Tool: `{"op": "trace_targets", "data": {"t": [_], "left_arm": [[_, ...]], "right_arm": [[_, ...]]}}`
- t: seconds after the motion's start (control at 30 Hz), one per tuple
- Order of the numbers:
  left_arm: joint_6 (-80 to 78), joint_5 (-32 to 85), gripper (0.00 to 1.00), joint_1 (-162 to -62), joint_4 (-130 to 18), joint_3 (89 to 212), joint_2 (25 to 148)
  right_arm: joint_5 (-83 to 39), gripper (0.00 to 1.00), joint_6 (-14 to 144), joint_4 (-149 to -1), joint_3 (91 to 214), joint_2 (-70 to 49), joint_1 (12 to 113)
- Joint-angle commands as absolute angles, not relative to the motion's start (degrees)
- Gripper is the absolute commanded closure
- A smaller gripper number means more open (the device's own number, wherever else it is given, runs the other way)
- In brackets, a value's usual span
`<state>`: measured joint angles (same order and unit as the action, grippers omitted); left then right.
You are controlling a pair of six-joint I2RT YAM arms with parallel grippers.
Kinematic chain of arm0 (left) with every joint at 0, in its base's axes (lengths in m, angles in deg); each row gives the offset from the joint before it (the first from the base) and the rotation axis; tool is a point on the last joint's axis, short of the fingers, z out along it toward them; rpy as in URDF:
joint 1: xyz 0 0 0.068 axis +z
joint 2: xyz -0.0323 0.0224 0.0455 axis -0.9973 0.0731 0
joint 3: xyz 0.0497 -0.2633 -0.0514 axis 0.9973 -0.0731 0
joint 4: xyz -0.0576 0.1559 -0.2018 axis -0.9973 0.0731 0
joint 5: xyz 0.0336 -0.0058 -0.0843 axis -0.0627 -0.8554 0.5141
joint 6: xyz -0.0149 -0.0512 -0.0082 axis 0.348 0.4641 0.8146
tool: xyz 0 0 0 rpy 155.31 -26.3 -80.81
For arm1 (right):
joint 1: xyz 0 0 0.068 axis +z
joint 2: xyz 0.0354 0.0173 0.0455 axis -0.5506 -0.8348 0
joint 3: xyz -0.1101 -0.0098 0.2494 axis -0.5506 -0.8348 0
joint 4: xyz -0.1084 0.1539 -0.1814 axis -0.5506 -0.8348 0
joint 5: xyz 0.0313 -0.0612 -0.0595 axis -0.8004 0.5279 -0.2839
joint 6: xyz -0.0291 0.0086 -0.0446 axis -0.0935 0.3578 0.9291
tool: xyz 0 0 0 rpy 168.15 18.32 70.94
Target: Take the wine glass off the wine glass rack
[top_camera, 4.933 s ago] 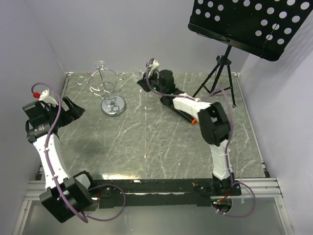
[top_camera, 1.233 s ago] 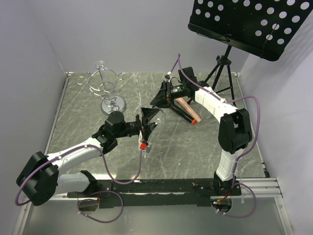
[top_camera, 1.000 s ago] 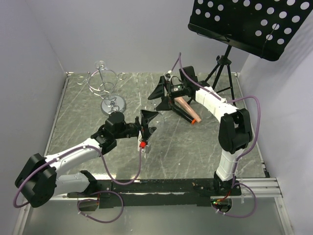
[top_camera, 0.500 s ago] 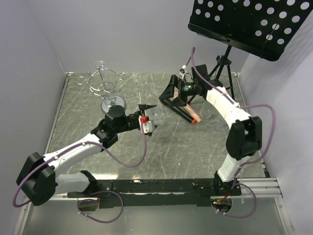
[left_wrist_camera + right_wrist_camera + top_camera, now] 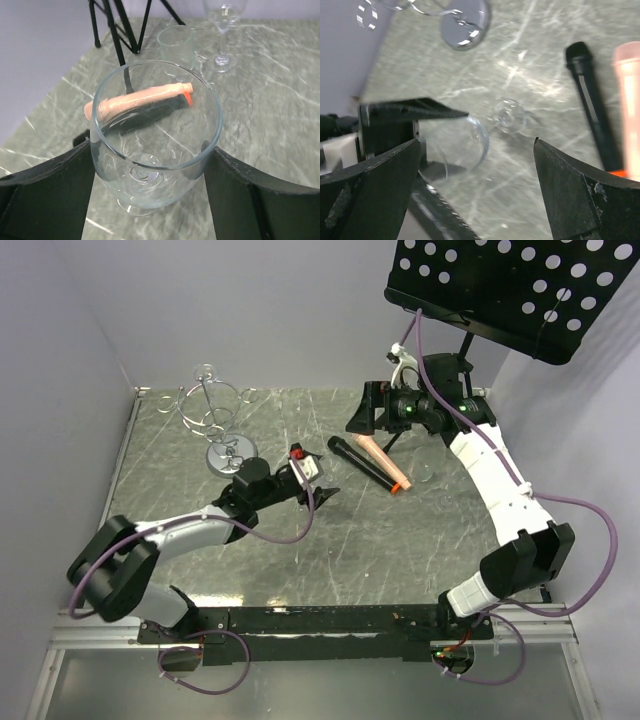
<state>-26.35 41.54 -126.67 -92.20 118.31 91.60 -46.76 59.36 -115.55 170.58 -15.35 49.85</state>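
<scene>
Gripping the wine glass [image 5: 462, 144] by its bowl, the left gripper [image 5: 150, 149] has a finger pressed on either side, near the centre of the table [image 5: 400, 540]. The glass is clear of the rack [image 5: 213, 412], at the rack's four o'clock. The rack stands at the table's ten o'clock. The right gripper [image 5: 363, 414], at one o'clock, hangs spread wide and empty.
</scene>
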Motion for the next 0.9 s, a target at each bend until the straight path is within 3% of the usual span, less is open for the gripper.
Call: {"op": "trace_targets", "data": {"t": [0.0, 0.47, 0.67, 0.7, 0.73, 0.87], "left_arm": [[-15.71, 36.89, 0.39, -126.85, -107.81, 119.00, 95.93], [-9.28, 35.03, 0.36, -125.01, -114.06, 121.72, 107.72], [-10.86, 34.68, 0.15, -124.39, -113.80, 121.81, 108.08], [-10.86, 34.60, 0.04, -124.31, -113.62, 121.72, 107.73], [-10.77, 34.95, 0.00, -124.13, -113.18, 121.81, 107.46], [-11.90, 37.40, 0.00, -123.69, -111.07, 120.94, 104.39]], "right_arm": [[-41.65, 0.00, 68.48, -120.50, 171.31, -12.28, 49.58], [-38.30, 0.00, 74.12, -122.26, 168.85, -12.19, 52.56], [-38.48, 0.00, 74.38, -122.09, 169.28, -13.94, 53.97], [-39.09, 0.00, 74.38, -121.82, 169.63, -14.30, 54.15], [-39.53, 0.00, 74.38, -121.47, 169.81, -14.56, 54.41], [-41.56, 0.00, 76.83, -121.29, 170.60, -17.10, 55.99]]}}
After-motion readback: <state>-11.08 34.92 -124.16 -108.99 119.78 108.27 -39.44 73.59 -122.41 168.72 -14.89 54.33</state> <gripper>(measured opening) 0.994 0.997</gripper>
